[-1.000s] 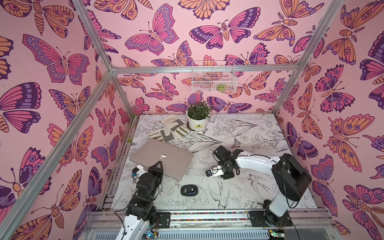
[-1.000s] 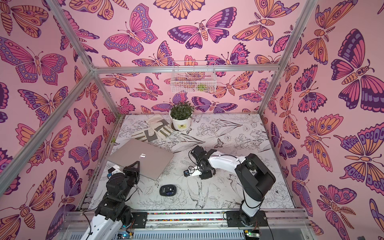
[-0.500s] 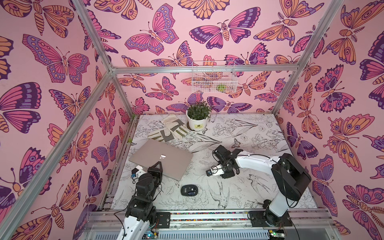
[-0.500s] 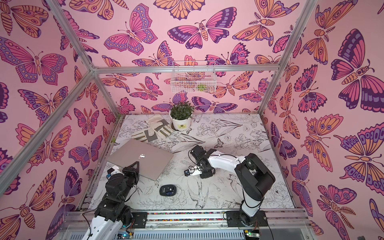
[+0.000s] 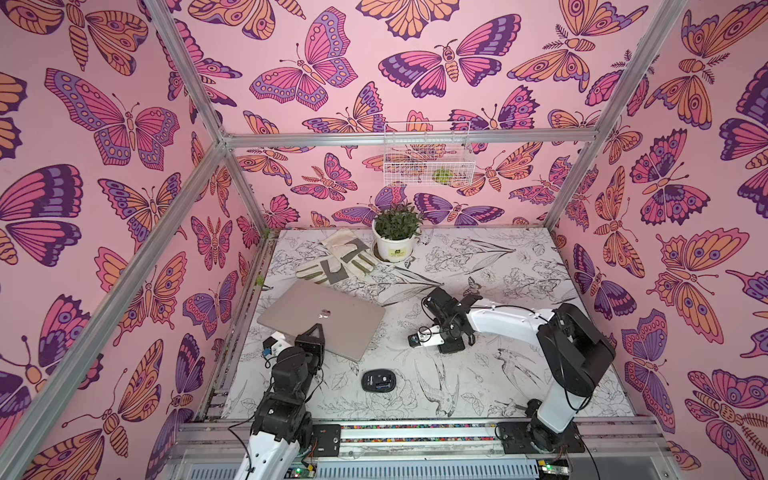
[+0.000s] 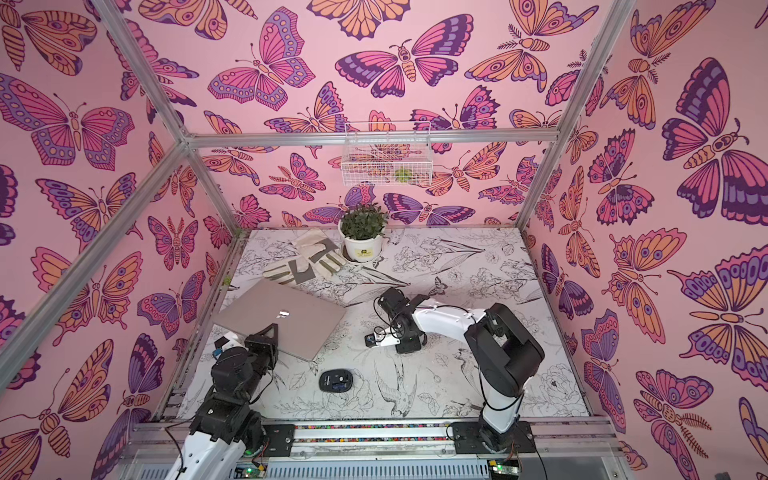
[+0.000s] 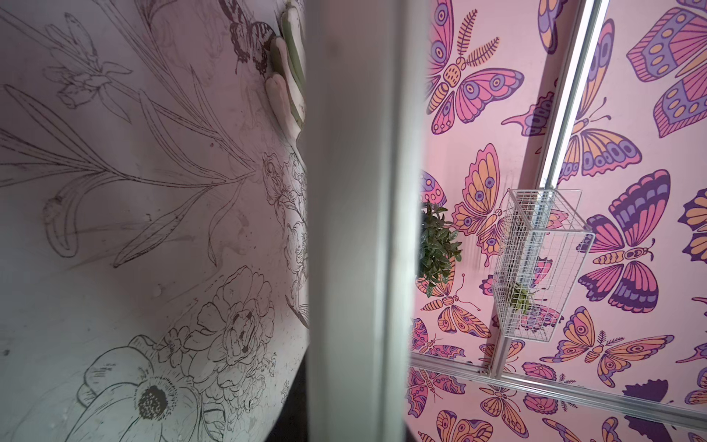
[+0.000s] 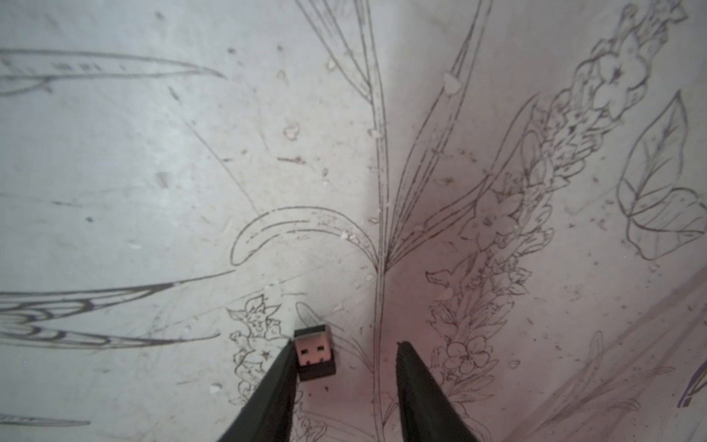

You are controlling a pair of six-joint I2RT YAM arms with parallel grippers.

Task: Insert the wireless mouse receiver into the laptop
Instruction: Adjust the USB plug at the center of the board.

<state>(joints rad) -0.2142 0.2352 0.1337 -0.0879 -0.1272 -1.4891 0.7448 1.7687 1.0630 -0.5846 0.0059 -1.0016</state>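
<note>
Right claw (image 8: 344,346) open, wireless mouse receiver (image 8: 315,352) against one finger (image 8: 277,382); left claw (image 5: 314,333) closed (over the apple-logo laptop (image 5: 340,320)).

Both arms sit on black, screwed base plates (image 5: 536,436) on the front rail (image 5: 415,432). The right arm (image 5: 511,322) has white shells, bulky black joints and thin black looping cables; the left arm (image 5: 286,374) is mostly black above a white link nearest that rail. The right hand (image 8: 344,346) has dark tapered fingers (image 8: 421,394)

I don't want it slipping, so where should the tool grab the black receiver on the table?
From above, the right tool should pinch the receiver by its black end, across the sides: it lies flat, and its plug must stay free.
</note>
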